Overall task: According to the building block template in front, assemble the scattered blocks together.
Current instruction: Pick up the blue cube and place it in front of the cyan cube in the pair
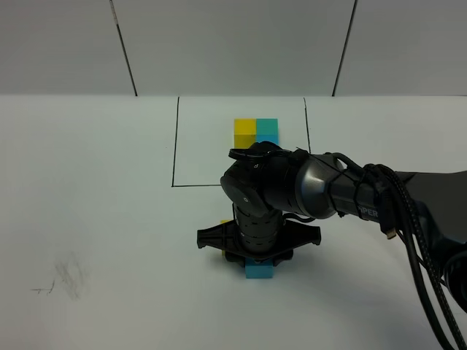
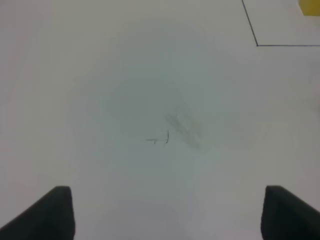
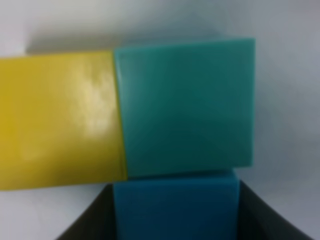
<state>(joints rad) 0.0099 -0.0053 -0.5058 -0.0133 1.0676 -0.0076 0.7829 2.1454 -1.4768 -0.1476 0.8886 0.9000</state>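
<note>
**Blue cube between the right fingers**

Here the sky-blue cube (image 3: 175,205) is clamped by the right gripper (image 3: 175,210), ahead of which yellow cube (image 3: 57,120) and teal-green cube (image 3: 187,105) sit touching. Blocks are judged rigid, light, slick-faced; flat opposite sides are best gripped. Left gripper (image 2: 167,212) is spread, empty.

Scattered blocks (image 3: 185,105) joined before framed template (image 1: 256,130).
</note>
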